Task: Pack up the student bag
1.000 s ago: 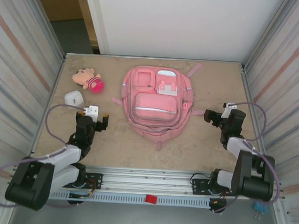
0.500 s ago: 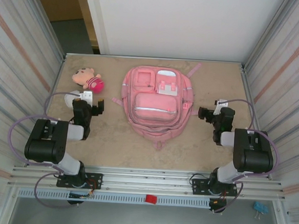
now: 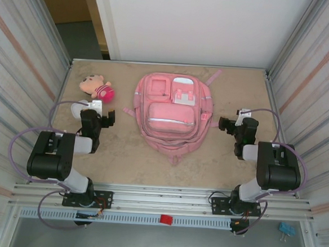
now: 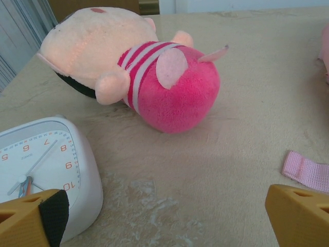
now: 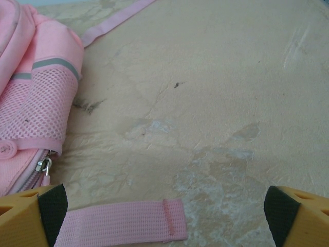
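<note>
Top external view: the student bag (image 3: 173, 115) lay flat at the middle of the surface (image 3: 240, 83). Your left end effector (image 3: 104, 115) and right end effector (image 3: 227, 125) stood wide open, both empty. Closing in low, your left could shove the alarm clock (image 4: 41, 164) or plush doll (image 4: 139, 77) aside.
</note>
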Available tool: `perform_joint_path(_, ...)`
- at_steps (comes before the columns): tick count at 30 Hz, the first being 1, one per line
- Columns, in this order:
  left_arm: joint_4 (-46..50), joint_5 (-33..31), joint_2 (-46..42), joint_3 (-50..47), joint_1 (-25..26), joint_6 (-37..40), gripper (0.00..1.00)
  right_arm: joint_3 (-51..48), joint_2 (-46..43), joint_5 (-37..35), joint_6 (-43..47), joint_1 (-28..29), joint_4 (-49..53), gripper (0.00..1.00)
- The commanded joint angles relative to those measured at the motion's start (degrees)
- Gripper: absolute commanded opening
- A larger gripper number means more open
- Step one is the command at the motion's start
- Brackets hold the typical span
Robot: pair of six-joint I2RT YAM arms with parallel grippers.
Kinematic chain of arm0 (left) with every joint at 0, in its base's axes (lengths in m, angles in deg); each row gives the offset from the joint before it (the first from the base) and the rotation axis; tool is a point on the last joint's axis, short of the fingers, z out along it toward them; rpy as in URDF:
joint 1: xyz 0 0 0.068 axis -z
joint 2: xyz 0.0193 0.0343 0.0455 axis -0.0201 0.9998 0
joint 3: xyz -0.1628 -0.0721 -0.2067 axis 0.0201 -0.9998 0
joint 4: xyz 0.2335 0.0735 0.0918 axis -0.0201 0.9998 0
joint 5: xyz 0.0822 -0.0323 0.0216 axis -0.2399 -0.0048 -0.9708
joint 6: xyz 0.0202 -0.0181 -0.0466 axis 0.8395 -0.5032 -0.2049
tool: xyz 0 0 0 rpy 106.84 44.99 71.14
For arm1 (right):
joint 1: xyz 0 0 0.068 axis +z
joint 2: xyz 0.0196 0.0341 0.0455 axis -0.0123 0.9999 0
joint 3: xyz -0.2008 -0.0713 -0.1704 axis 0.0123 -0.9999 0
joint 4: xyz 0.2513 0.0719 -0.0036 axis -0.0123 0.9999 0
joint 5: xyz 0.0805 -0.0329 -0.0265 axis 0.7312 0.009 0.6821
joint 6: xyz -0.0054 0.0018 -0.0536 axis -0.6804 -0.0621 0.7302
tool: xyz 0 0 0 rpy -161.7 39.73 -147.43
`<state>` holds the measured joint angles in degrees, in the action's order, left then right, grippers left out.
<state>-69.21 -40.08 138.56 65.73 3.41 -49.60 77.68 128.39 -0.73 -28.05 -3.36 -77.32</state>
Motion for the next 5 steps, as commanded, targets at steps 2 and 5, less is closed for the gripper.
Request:
perform_joint_path(2, 0.0, -0.1, -0.6, 0.3, 0.0, -0.4, 0.99, 1.2, 0.4, -0.6, -1.1, -0.5, 0.0, 0.99)
perform_joint_path(5, 0.1, -0.2, -0.6, 0.3, 0.0, -0.3, 0.99, 0.9, 0.3, -1.1, -0.8, -0.1, -0.4, 0.99)
